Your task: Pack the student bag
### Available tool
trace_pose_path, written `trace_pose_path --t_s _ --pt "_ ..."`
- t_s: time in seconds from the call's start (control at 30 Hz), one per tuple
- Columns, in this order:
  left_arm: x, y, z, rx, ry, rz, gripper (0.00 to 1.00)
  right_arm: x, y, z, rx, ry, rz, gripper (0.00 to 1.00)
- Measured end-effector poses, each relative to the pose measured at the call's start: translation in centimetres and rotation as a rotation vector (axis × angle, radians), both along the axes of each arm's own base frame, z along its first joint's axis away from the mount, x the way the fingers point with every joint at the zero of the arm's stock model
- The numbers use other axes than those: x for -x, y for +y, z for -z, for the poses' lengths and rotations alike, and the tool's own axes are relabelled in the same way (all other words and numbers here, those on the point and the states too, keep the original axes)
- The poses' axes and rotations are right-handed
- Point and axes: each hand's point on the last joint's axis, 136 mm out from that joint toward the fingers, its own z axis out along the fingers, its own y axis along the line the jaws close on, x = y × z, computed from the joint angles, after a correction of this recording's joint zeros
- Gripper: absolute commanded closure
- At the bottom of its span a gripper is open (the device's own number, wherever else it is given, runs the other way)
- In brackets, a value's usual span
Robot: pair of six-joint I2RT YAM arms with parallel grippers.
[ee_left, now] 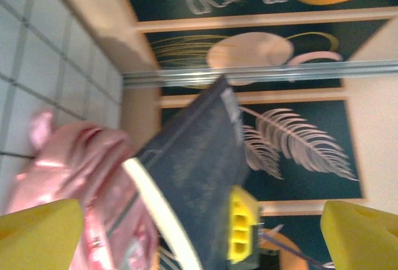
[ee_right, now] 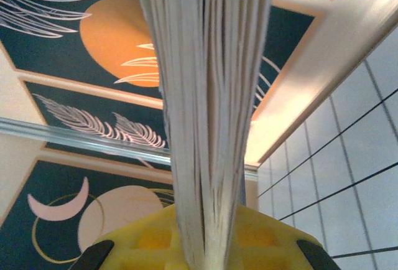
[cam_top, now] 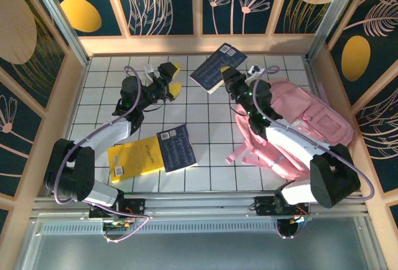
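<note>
From above I get bright, even light on the table, crisp throughout, with soft shadows lying close under the arms. My left wrist view is smeared: the book and bag have no clean edges. On the right wrist, the pages sit too close to focus, and the wooden ledge at upper right glares pale, nearly washed out.

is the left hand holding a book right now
No, the left hand is open and empty; the right hand clamps the dark blue book.
</note>
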Motion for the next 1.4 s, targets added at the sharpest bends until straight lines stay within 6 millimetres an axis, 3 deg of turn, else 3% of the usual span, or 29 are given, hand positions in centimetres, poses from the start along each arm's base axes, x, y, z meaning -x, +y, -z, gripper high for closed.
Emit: trace_pose_path --t_s 0.1,0.2,0.5,0.93,1.07,1.4 --pt "0.9 -1.2 -1.9 0.064 -0.041 0.029 0.05 0.4 0.8 -0.6 -0.025 -0.02 -0.008 1.0" --pt "1.6 -2.3 -2.6 0.091 -0.047 0.046 0.06 0.6 1.4 -1.0 -0.045 -0.033 -0.013 1.0" --pt "1.5 -1.8 -3.2 0.107 -0.053 0.003 0.07 0.8 1.6 -1.9 -0.069 -0.063 -0.01 1.0" --pt "2.1 -3.4 -2.3 0.104 -0.027 0.034 0.08 0.6 1.3 -2.2 -0.079 -0.075 0.01 1.0" --pt "1.8 -4.2 -1.5 0.105 -0.01 0.04 0.18 0.7 1.3 -2.6 -0.091 -0.089 0.013 1.0" --pt "0.4 -5.3 -2.8 0.153 -0.043 0.044 0.59 1.4 2.4 -3.1 -0.111 -0.106 -0.013 1.0"
